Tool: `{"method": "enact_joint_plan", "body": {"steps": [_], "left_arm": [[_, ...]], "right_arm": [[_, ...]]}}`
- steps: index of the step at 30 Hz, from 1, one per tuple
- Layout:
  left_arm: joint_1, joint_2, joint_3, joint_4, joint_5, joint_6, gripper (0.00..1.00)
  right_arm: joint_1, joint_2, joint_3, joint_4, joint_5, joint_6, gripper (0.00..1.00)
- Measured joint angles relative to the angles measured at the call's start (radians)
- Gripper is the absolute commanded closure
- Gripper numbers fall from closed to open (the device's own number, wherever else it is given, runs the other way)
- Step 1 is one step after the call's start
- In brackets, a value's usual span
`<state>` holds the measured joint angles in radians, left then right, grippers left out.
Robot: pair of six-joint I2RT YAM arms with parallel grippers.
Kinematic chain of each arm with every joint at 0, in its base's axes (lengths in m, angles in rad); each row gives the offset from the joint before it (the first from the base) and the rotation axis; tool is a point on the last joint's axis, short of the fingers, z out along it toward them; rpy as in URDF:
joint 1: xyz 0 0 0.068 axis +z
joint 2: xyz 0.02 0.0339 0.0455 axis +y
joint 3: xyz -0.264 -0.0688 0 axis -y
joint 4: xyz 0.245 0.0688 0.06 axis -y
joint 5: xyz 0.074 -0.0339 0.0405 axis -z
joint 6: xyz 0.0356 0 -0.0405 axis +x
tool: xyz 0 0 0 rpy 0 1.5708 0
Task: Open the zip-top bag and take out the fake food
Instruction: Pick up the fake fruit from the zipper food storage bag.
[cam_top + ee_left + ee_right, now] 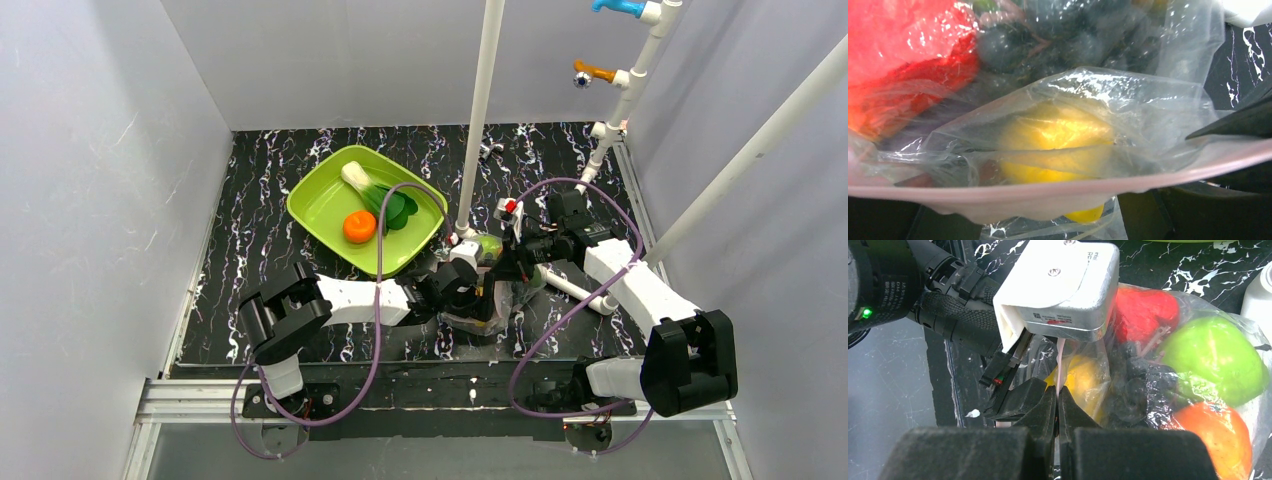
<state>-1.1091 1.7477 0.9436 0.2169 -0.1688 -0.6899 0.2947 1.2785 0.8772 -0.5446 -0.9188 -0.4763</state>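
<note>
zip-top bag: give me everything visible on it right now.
The zip-top bag is clear, crinkly, glossy plastic with a pinkish zip strip along its mouth. It sits on the black marbled table between the two arms, bulging with fake food: lemon, green apple, red fruit, orange, dark grapes. The right gripper is shut on the strip edge; the open left gripper is at the mouth.

Top view: clear crinkly zip-top bag (500, 322) mostly covered by left wrist (458, 285) and right wrist (545, 248); contents too small to identify. Left wrist view: pinkish zip strip (1048, 192) blurred, masking the lower part of the yellow plastic lemon (1053, 145); red plastic fruit (903, 65) cut by left edge. Right wrist view: orange-red plastic fruit (1220, 440) cut by bottom edge; dark plastic grapes (1143, 385) indistinct behind film.
</note>
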Motion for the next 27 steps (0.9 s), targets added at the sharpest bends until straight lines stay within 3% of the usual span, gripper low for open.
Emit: {"method": "enact_joint_plan", "body": {"steps": [6, 27], "left_arm": [[0.000, -0.003, -0.002, 0.024, -0.020, 0.016, 0.27], [0.006, 0.031, 0.063, -0.048, 0.022, 0.021, 0.22]], "right_arm": [[0.000, 0.000, 0.000, 0.000, -0.004, 0.000, 0.99], [-0.007, 0.002, 0.004, -0.001, 0.032, -0.012, 0.99]]}}
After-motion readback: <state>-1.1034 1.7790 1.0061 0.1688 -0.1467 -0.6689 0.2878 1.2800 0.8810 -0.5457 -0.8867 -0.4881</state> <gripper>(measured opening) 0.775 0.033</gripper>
